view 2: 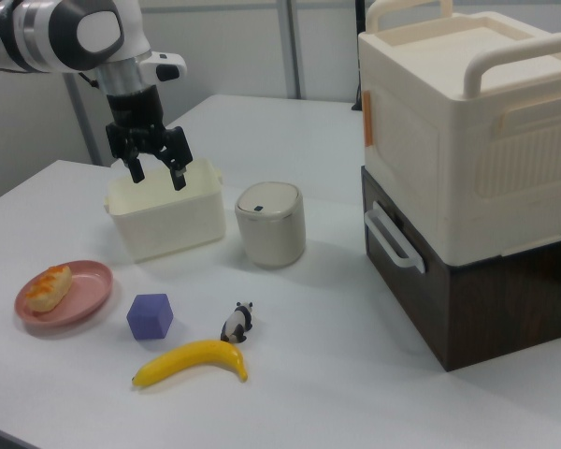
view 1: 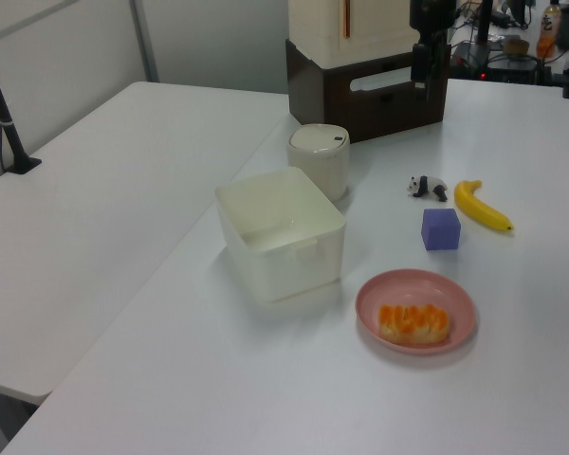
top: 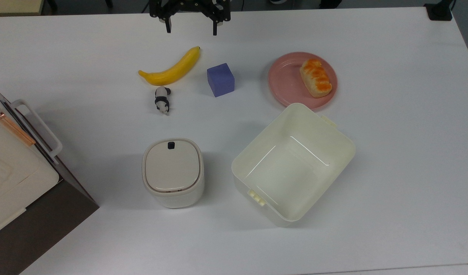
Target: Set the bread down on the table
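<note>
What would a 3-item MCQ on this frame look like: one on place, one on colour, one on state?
1. Where is the bread?
A. in the tub
B. on the plate
C. bare on the table

2. What colour is the cube?
A. green
B. red
C. purple

3. How is the gripper?
A. open, holding nothing
B. shut on the bread
C. shut on the banana

Key:
1 B: the bread lies on the pink plate, and the tub is empty.
2 C: the cube between the banana and the plate is purple.
3 A: the right view shows its fingers spread, above the table, with nothing between them.
</note>
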